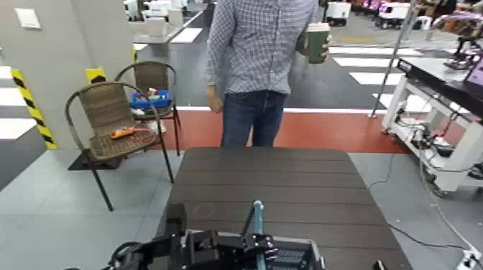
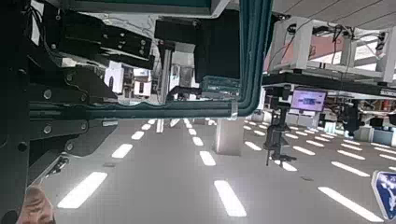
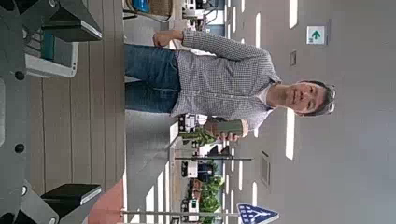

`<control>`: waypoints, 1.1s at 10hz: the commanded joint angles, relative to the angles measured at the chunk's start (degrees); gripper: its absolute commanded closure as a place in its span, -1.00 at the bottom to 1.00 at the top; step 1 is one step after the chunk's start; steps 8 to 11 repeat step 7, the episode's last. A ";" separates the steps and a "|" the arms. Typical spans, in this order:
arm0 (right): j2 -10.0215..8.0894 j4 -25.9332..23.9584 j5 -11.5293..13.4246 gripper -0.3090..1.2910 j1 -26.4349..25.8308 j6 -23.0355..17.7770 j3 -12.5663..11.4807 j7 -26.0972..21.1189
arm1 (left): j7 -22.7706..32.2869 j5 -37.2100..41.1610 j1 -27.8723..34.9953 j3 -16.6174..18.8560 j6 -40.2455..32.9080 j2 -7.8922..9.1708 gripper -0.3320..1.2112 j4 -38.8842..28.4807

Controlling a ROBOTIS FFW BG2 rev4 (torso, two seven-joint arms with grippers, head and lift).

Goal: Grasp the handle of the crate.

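Note:
The crate sits at the table's near edge, mostly cut off by the head view's lower border, with its grey rim and lattice showing. Its teal handle stands upright. My left gripper is at the top of the raised handle, its dark fingers closed around the bar. In the left wrist view the teal handle runs out from between the fingers and bends toward the crate. My right gripper is open and empty above the table, with a corner of the crate beside it.
The dark brown slatted table stretches ahead. A person in a checked shirt stands at its far edge holding a cup. Two wicker chairs stand to the left, and a white cart to the right.

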 commanded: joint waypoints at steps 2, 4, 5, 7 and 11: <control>-0.11 -0.21 -0.27 -0.42 -0.18 0.04 0.17 -0.01 | -1.10 0.25 0.87 0.27 -0.10 -1.12 0.97 0.24; -0.11 -0.21 -0.10 -0.42 -0.27 -0.05 0.08 -0.01 | -1.27 0.25 1.13 0.53 -0.10 -1.56 0.97 0.59; -0.11 -0.21 0.17 -0.42 -0.27 -0.05 0.17 0.08 | -1.27 0.25 1.13 0.62 -0.19 -1.56 0.97 0.59; -0.38 -0.38 0.69 -0.42 -0.53 0.74 0.26 0.17 | -1.27 0.25 1.13 0.71 -0.19 -1.74 0.97 0.68; -0.38 -0.38 0.69 -0.42 -0.53 0.74 0.26 0.17 | -1.27 0.25 1.13 0.71 -0.19 -1.74 0.97 0.68</control>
